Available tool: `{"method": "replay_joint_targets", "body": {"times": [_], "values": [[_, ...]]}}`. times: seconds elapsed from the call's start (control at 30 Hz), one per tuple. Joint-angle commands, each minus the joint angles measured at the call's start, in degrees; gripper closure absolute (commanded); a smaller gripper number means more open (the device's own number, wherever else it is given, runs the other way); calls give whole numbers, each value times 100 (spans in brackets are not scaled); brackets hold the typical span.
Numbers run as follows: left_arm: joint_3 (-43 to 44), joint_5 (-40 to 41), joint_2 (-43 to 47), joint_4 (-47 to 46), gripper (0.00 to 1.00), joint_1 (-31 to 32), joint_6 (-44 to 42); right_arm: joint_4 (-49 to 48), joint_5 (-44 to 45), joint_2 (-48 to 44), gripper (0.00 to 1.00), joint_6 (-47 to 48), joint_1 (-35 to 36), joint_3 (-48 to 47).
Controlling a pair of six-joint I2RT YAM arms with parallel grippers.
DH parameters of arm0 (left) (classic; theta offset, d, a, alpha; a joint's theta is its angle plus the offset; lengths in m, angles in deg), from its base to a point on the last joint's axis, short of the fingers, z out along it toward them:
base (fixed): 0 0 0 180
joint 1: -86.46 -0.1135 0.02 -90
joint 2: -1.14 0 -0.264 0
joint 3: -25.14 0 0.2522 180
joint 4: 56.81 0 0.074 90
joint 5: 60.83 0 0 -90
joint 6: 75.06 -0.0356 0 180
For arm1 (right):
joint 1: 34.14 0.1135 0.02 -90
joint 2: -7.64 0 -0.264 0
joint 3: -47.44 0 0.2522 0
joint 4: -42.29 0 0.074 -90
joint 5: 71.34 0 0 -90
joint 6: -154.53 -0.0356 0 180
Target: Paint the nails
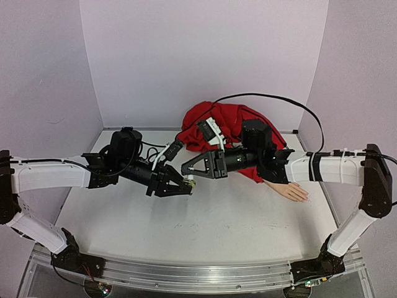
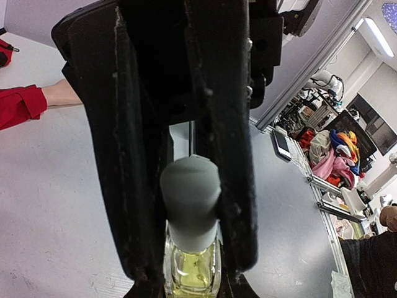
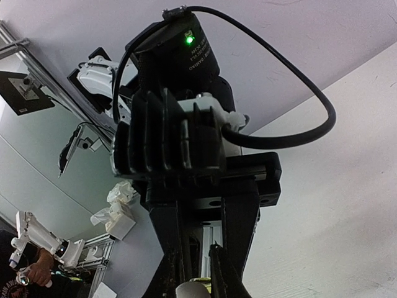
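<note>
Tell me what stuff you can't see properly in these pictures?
The nails: in the top view the mannequin hand is too small to show them; in the left wrist view the right gripper hides everything past the wrist.
The bottle: its base is cut off by the left wrist view's bottom edge; barely a speck from above.
The grey cap: the right wrist view's bottom edge cuts it off.

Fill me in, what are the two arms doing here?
The left gripper is shut on a small clear bottle of yellowish liquid, over the middle of the white table. The right gripper is shut on the rounded grey cap, which sits on the bottle, not yet removed. The pale mannequin hand in the red jacket sleeve lies untouched at the right; its nails are too small to judge.
</note>
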Motion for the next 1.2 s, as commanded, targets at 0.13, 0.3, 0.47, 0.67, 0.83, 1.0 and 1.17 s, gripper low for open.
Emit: {"method": "replay_joint_targets", "body": {"times": [0.13,0.3,0.47,0.67,0.83,1.0,1.17], "values": [[308,1938,478,-229,100,-23,-235,170,670,149,100,267,417,-226],[450,3698,757,-257,100,-18,-353,599,2517,305,100,194,1008,-346],[731,4381,734,-364,100,-7,-542,2259,6216,923,100,-797,2019,-1360],[447,4490,918,-536,100,0,-385,2219,7397,688,100,-909,2399,-1354],[-56,4655,1130,-529,100,-6,-104,1975,7275,315,94,-501,2366,-1257],[-474,4706,1195,-495,100,-6,96,2023,6645,-264,52,-82,2086,-1110],[-558,4011,1175,-373,100,-39,223,1971,4858,-1073,28,326,1235,-560]]}}
